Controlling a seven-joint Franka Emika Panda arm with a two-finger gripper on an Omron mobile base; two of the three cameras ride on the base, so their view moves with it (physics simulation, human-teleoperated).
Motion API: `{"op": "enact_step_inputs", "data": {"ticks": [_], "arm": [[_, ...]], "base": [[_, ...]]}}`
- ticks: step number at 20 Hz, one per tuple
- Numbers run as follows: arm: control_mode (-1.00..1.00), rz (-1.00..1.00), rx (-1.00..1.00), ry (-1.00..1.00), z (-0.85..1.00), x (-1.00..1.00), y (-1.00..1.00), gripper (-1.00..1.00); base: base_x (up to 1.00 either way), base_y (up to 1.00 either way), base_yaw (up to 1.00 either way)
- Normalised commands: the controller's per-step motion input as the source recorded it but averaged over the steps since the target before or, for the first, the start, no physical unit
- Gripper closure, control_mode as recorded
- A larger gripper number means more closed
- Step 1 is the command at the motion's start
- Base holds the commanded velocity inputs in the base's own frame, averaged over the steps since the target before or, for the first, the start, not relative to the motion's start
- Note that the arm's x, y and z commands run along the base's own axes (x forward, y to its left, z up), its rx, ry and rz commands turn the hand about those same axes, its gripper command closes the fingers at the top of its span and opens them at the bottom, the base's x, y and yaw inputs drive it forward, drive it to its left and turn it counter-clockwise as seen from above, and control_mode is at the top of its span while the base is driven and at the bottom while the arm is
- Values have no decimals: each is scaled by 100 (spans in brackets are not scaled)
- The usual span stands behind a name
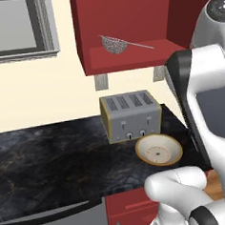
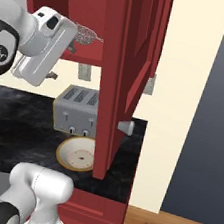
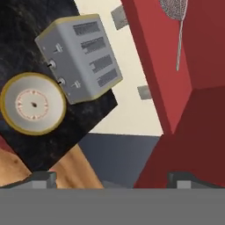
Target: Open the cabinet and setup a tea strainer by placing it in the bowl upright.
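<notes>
Spread wide with nothing between its fingers, the gripper [image 3: 112, 178] looks out past the open cabinet [image 1: 126, 22] towards the counter; its two dark fingertips [image 3: 44, 179] stand far apart at the bottom of the hand view.

On the left of the black marbled counter [image 1: 46, 162] nothing stands. Further right, against the far wall, sits the silver four-slot toaster [image 1: 131, 115]. Just near of it, slightly to its right, lies the cream bowl [image 1: 159, 150] with its tan rim, apart from the toaster by a narrow gap and with nothing in it.

Above the toaster hangs the dark red cabinet, its inside showing. On its bottom shelf lies the tea strainer [image 1: 114, 44], mesh basket to the left and the long thin handle reaching right. In the right base view the cabinet door [image 2: 126, 75] stands swung out towards the camera, its round silver knob [image 2: 126, 127] on the near face, and the strainer's basket shows past the arm's wrist on the shelf behind.
</notes>
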Motion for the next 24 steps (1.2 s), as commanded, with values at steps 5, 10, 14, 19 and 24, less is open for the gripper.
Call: {"op": "enact_step_inputs", "data": {"ticks": [5,10,14,19,24], "arm": [[-100,-14,28,-17,0,56,48,-100],[-100,-4,1,-16,2,38,66,-100],[-100,0,0,-9,-3,26,14,-100],[-100,6,12,-9,24,25,0,-100],[-100,9,18,-3,5,27,4,-100]], "base": [[0,0,0],[0,0,0],[0,0,0],[0,0,0],[0,0,0]]}}
